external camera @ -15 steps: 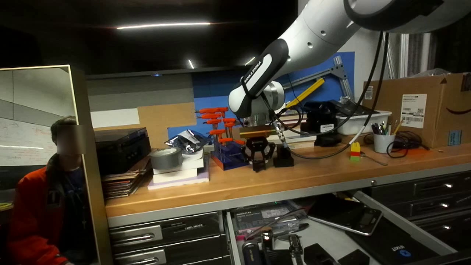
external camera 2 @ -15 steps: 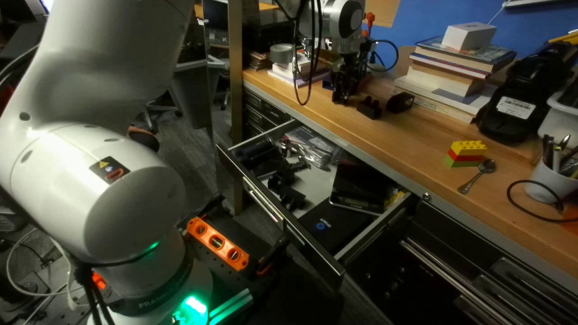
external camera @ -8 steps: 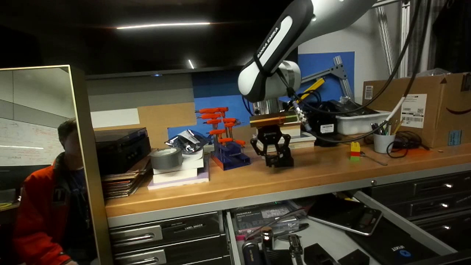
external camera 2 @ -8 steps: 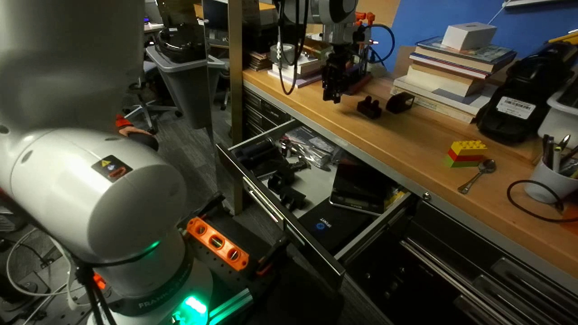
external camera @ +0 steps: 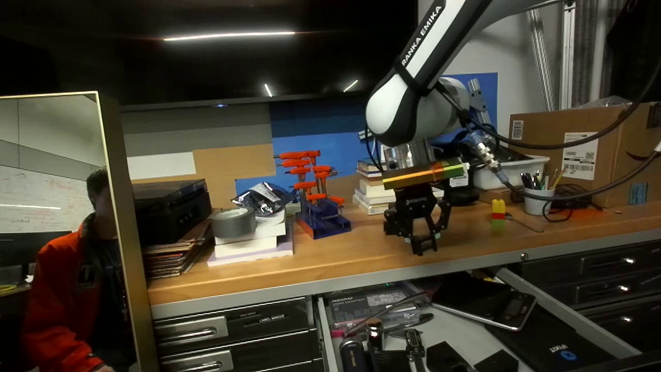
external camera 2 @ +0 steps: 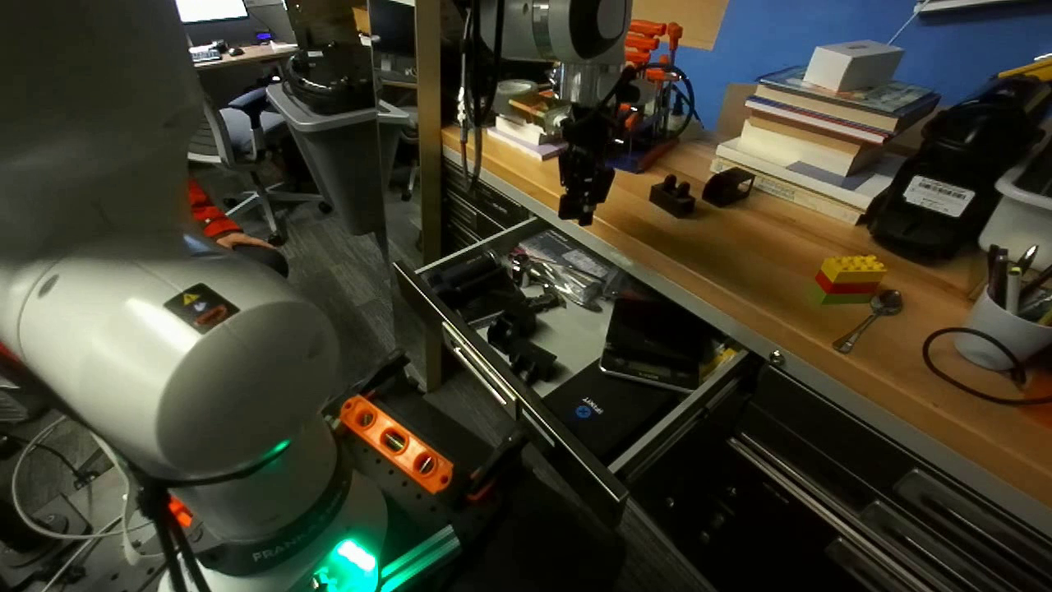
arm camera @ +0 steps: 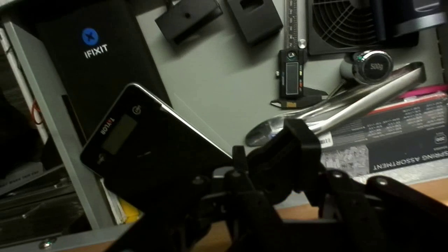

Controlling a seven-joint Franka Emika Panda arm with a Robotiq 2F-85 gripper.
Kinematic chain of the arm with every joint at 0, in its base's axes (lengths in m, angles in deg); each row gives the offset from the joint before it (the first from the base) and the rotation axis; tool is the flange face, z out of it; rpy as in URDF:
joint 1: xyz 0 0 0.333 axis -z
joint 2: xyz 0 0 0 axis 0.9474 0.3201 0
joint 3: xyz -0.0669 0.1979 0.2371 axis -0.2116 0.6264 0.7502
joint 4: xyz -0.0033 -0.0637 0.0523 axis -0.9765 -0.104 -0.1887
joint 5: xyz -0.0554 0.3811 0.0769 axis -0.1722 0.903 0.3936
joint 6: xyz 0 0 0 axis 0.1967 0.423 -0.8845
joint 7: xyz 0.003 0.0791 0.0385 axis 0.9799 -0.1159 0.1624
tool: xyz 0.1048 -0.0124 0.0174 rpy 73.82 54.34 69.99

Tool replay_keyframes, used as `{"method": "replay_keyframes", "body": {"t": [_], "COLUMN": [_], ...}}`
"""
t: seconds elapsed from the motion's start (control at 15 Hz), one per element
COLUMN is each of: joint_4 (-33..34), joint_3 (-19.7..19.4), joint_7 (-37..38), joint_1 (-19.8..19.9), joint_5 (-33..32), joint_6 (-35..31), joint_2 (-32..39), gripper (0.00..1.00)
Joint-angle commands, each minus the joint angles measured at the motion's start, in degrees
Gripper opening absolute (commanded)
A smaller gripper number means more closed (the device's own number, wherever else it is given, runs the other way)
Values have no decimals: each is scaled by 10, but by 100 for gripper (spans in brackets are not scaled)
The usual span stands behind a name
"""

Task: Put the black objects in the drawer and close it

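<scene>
Left to right in an exterior view: the drawer [external camera 2: 579, 333] stood pulled out, presumably to allow loading from above. A slotted block [arm camera: 257, 22] and a drilled block [arm camera: 190, 23], both black, lay inside near its front, likely items already stowed. The gripper [external camera: 423, 238] was clenched on what appeared to be a black piece [arm camera: 276, 168], near the front edge of the desk [external camera 2: 740, 247], probably for release beside the stowed pair. A knobbed block [external camera 2: 674, 199] and a hollow block [external camera 2: 722, 191], also black, rested on the desk, apparently awaiting transfer. The arm [external camera 2: 238, 362] extended from its base [external camera 2: 283, 526] at left to a bent wrist [external camera: 449, 109], with the gripper directed downward at a slight tilt.
</scene>
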Motion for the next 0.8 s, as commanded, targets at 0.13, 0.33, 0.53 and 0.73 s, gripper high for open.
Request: {"method": "replay_keyframes", "body": {"t": [0.13, 0.33, 0.53, 0.73], "joint_4": [-88, -107, -117, -122], "joint_3": [2, -2, -2, 1], "joint_7": [101, 136, 141, 135], "joint_1": [17, 27, 37, 41], "joint_5": [-53, -53, -26, 11], "joint_6": [-86, -140, -197, -260], "joint_2": [-13, 13, 47, 90], "gripper": [21, 21, 21, 21]}}
